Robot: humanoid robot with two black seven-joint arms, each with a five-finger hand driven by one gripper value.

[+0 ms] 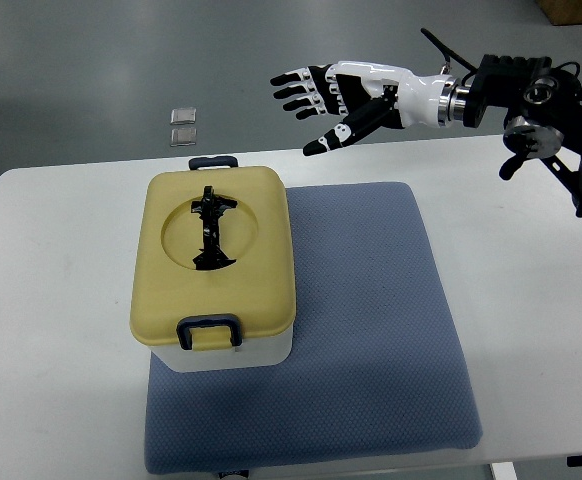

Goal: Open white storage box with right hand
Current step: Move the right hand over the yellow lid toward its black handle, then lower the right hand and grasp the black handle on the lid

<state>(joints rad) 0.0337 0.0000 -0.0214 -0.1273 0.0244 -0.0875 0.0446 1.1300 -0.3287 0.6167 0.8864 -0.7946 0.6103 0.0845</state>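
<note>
The white storage box (233,352) stands on the left part of a blue-grey mat (371,320), its yellow lid (211,255) down. A black folding handle (211,228) lies in the lid's round recess. Dark blue latches sit at the near edge (209,332) and the far edge (214,161) of the lid. My right hand (321,100) hovers above the table's far edge, up and to the right of the box, fingers spread and holding nothing. It is well apart from the box. The left arm does not show.
The mat lies on a white table (531,300). Beyond the table's far edge, two small grey squares (183,127) lie on the grey floor. My right arm's black joints (561,120) hang over the table's far right corner.
</note>
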